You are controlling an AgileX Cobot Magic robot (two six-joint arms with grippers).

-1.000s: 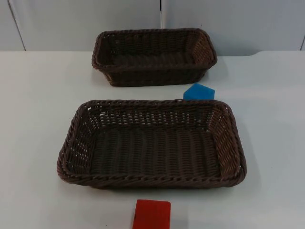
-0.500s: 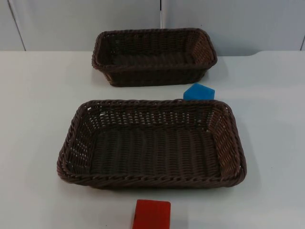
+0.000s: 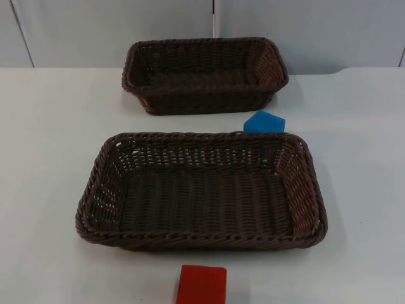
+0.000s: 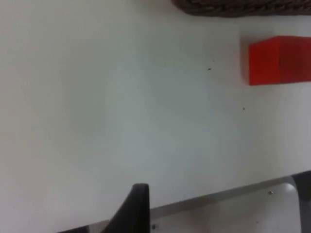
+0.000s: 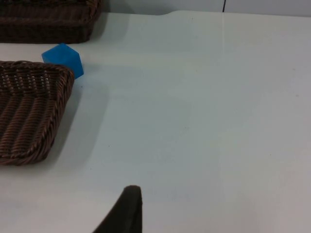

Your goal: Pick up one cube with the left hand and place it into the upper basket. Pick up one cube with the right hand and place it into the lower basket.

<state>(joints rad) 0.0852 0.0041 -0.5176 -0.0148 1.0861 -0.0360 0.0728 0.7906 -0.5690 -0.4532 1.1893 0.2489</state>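
From the top view, two brown woven baskets are seen on the white table [image 3: 50,126]: the upper basket [image 3: 204,50] near the partition wall, the lower basket [image 3: 201,235] nearer the camera, both with long axes running left to right. The blue cube [image 3: 264,121] is seen between them, just beside the lower basket's far right corner. The red cube [image 3: 201,285] lies in front of the lower basket.

In the left wrist view, the left tool [image 4: 133,211] is found over bare table, the red cube [image 4: 279,60] apart from it; its state cannot be told.

In the right wrist view, the right tool [image 5: 124,211] is found over bare table; the blue cube [image 5: 63,58] is shown corner-on beside the lower basket [image 5: 29,111]. The tool's state cannot be told.
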